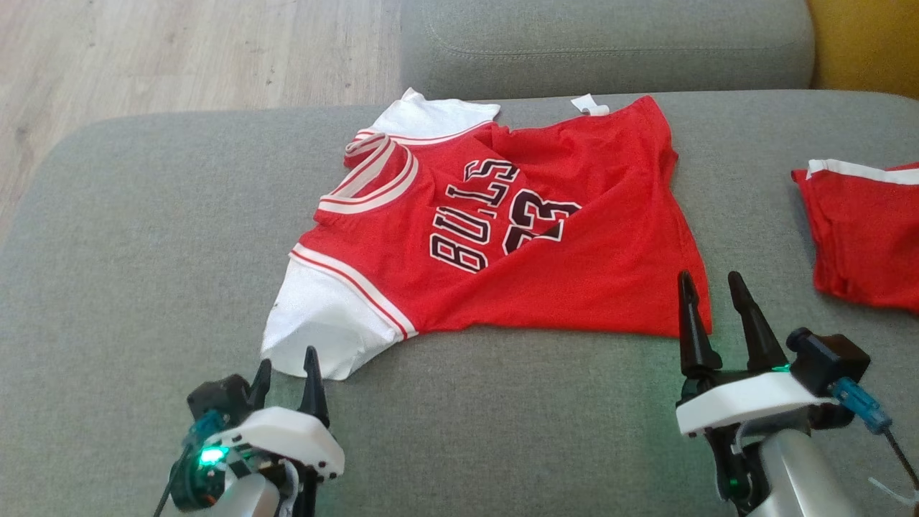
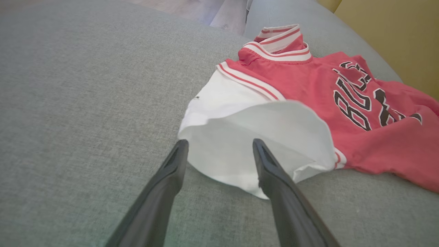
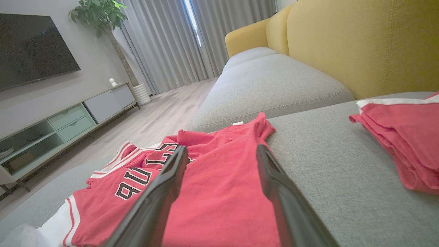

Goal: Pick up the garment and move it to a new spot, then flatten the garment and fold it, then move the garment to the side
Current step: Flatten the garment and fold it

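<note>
Down at the near edge, the left gripper [image 1: 287, 361] has its two dark fingers spread apart and holds nothing. Their tips sit at the hem of the white sleeve [image 2: 240, 137], whose edge bulges up between them. Further right, the right gripper [image 1: 711, 278] is open too and empty, its tips at the lower corner of the red Bulls jersey [image 1: 574, 244]. That jersey lies spread front-up in the middle of the grey sofa cushion [image 1: 143, 251], with a diagonal crease across its number. Well apart, at the right edge, lies a second red garment [image 1: 869, 237] with a white stripe. Beyond are a yellow backrest [image 3: 360, 41] and pale wooden floor [image 1: 179, 50].
</note>
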